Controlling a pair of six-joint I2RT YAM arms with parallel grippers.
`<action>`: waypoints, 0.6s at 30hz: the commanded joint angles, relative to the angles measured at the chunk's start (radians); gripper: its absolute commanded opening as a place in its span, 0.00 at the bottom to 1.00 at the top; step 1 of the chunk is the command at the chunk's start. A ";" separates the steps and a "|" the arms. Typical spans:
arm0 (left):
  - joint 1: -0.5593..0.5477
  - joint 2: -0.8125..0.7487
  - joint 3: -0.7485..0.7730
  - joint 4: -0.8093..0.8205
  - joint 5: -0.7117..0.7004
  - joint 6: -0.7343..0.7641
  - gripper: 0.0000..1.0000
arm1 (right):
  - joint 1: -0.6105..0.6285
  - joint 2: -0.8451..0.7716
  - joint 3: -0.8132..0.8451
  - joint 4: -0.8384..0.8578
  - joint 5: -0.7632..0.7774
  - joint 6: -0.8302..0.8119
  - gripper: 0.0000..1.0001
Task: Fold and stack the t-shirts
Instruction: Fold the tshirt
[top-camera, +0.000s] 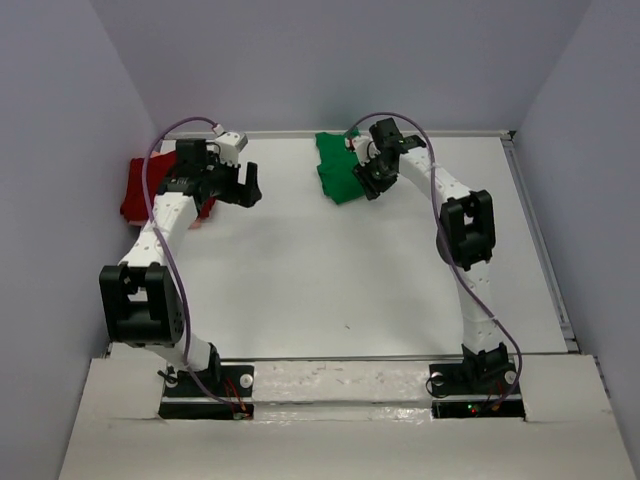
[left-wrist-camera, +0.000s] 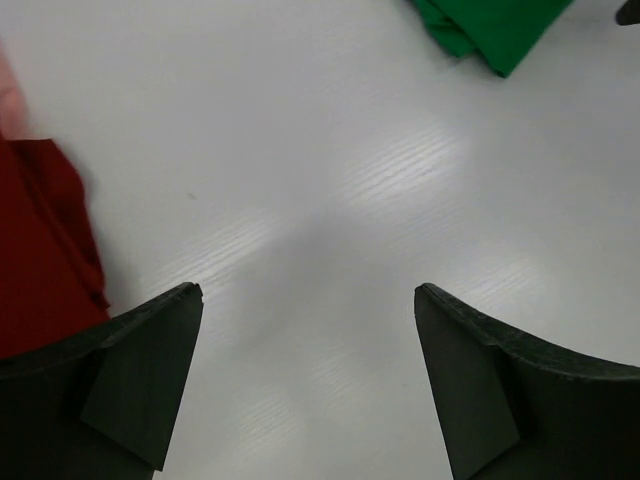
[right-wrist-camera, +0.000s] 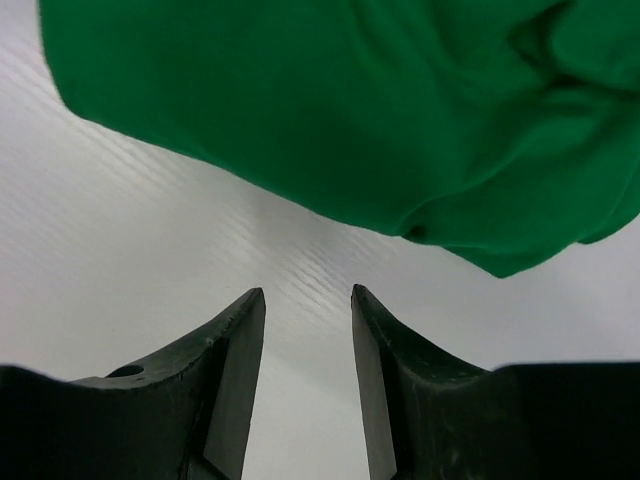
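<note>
Arms (top-camera: 165, 215) outstretched, left hand (left-wrist-camera: 308, 292) spread wide beside red t-shirt (left-wrist-camera: 40, 250), right hand (right-wrist-camera: 308, 292) half-parted, empty, near green t-shirt (right-wrist-camera: 350, 110)

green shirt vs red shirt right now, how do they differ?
Colour: green shirt bright green, red shirt dark red.
Place: green shirt far centre of the table, red shirt at its far left edge.
Neighbour: the right end effector is open by the green shirt, the left end effector open by the red shirt.
Shared: neither gripped.
</note>
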 joint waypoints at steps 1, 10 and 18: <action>-0.016 0.119 0.047 0.030 0.278 -0.059 0.96 | -0.017 -0.087 -0.053 0.091 0.104 0.057 0.46; -0.239 0.530 0.331 -0.046 0.433 -0.113 0.73 | -0.134 -0.124 -0.077 0.117 0.115 0.166 0.44; -0.365 0.768 0.615 -0.067 0.476 -0.182 0.54 | -0.175 -0.109 -0.049 0.116 0.120 0.154 0.44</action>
